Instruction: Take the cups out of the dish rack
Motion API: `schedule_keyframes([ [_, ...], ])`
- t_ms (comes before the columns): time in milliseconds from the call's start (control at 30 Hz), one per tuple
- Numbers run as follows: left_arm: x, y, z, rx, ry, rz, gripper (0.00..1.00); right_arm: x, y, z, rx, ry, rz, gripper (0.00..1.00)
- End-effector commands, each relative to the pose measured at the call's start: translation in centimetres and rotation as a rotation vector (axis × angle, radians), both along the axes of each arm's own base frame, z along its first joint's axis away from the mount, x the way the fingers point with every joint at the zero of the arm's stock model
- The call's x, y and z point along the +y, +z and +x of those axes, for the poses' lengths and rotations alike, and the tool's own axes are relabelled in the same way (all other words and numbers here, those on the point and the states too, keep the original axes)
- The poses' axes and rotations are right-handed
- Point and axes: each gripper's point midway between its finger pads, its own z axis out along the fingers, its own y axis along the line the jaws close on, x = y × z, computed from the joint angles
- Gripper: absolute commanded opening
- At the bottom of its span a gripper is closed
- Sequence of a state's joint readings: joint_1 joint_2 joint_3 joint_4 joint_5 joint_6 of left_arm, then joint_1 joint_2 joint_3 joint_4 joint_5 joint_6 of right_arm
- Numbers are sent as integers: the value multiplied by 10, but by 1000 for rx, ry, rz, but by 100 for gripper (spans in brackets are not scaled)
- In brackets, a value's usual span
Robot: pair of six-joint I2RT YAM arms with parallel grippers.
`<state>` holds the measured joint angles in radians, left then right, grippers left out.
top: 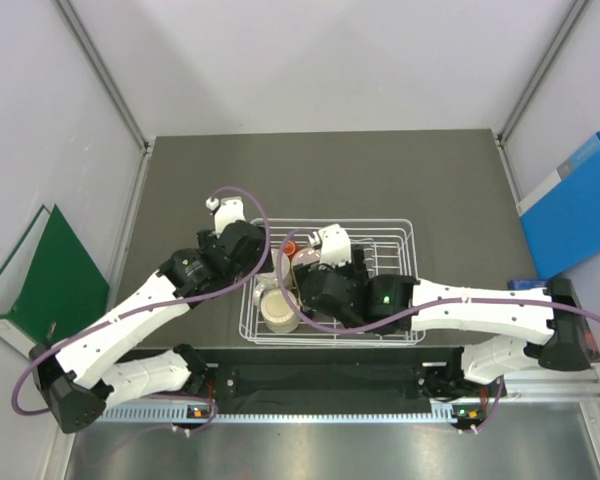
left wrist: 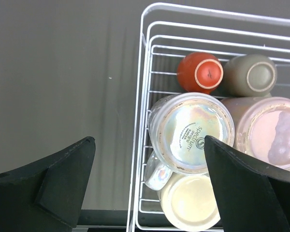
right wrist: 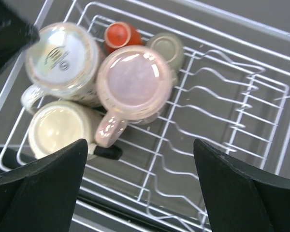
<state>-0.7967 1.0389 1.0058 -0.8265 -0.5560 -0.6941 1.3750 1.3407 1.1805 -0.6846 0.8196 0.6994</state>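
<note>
Right gripper (right wrist: 140, 145), left gripper (left wrist: 149, 145) both spread, empty. Right over upturned pinkish-beige ceramic mug (right wrist: 134, 82), 9 o'clock end of white wire dish rack (top: 380, 221). Straddle body, lift straight; neighbours touch.

Three mugs: one speckled mug (right wrist: 63, 55), one pink mug (right wrist: 134, 84), one cream mug (right wrist: 58, 128). Two smaller cups: one red-orange cup (right wrist: 122, 35), one tan cup (right wrist: 165, 46). Five vessels in all. One white wire dish rack (left wrist: 144, 58). Two robot arms: left arm (top: 130, 320), right arm (top: 480, 305). Two folders: one green folder (top: 55, 265), one blue folder (top: 575, 205). One table (top: 320, 180).
</note>
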Motion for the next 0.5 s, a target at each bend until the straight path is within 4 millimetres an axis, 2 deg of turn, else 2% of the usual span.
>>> schedule_keyframes([
  [0, 13, 23, -1, -70, 79, -49, 99, 34, 4, -14, 37, 39, 109, 88],
  [233, 35, 25, -9, -76, 187, -37, 99, 56, 4, -20, 80, 9, 150, 84],
  [333, 52, 25, -12, -87, 288, -23, 99, 65, -2, -21, 100, -15, 142, 80],
  [400, 61, 28, -12, -110, 352, -29, 95, 72, -4, -21, 107, -29, 138, 78],
  [467, 68, 28, -15, -111, 383, -18, 93, 78, -3, -20, 115, -66, 160, 72],
])
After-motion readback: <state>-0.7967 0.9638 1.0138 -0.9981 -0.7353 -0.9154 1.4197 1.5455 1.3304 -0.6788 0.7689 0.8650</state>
